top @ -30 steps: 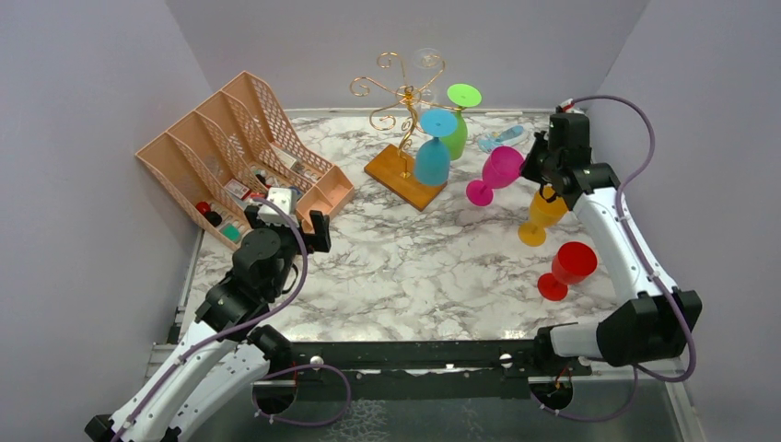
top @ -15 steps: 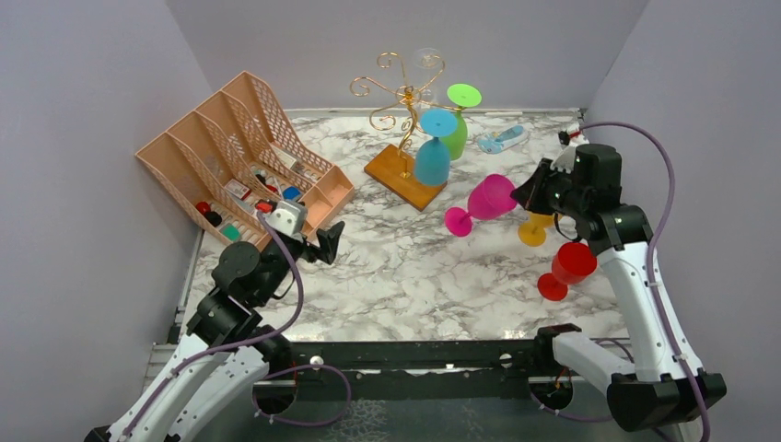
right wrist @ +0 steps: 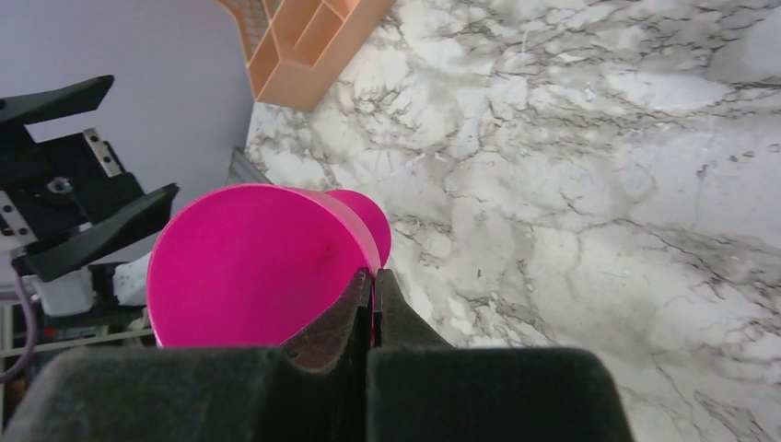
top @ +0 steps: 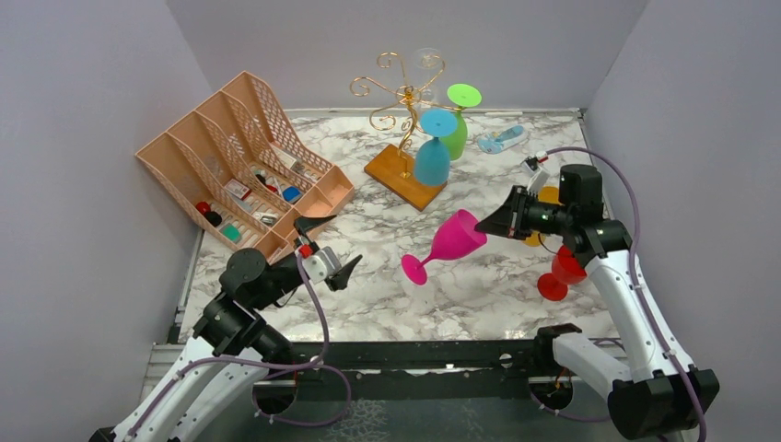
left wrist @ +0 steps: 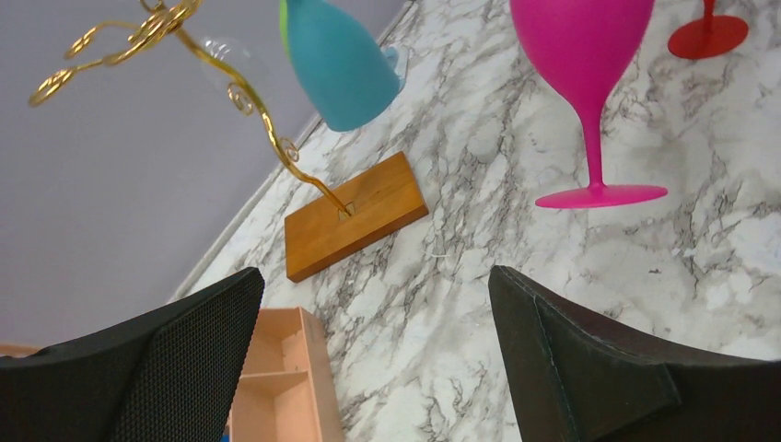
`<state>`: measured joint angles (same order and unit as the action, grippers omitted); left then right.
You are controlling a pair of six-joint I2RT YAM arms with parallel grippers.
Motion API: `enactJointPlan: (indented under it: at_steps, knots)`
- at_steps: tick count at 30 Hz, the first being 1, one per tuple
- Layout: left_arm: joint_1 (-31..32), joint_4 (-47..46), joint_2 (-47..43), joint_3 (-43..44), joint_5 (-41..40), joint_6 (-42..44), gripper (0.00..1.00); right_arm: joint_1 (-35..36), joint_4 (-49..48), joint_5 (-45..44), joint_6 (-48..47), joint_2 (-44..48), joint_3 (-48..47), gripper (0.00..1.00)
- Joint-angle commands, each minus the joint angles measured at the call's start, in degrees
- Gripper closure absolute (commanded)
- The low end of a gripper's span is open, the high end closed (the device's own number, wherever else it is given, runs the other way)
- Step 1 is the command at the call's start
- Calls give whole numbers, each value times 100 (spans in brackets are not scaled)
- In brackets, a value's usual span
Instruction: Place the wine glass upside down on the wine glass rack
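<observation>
Marble table (top: 479,285), with the wine glass rack (top: 398,170) at 12 o'clock. Magenta wine glass (top: 451,239), mid-table, is tilted with its foot toward 8 o'clock. The right gripper (top: 488,223) pinches its rim at 2 o'clock. Left gripper (top: 332,247), at 7 o'clock: fingers spread wide, holding nothing.

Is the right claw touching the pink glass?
Touching: the right wrist view shows the right gripper pinching the pink glass by its rim.
</observation>
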<state>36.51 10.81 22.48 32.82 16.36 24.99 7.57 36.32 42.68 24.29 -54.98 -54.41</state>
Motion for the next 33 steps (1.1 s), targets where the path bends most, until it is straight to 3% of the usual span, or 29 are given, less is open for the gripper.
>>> enactJointPlan:
  at_steps: [1,12,17,25,33]
  knots:
    - [24,-219,-125,-185,857,1143,1,102,-658,958,321,-73,98,99]
    - [31,-110,583,-176,2128,1848,6,317,-1617,1263,1032,-363,149,99]
    - [31,-111,940,-156,2470,1989,20,394,-1971,1356,1252,-573,16,99]
    - [31,-181,1406,62,2712,2198,25,525,-2063,1372,1262,-919,-262,99]
    - [31,-178,1857,161,3102,2281,43,587,-2319,1385,1418,-1045,-260,99]
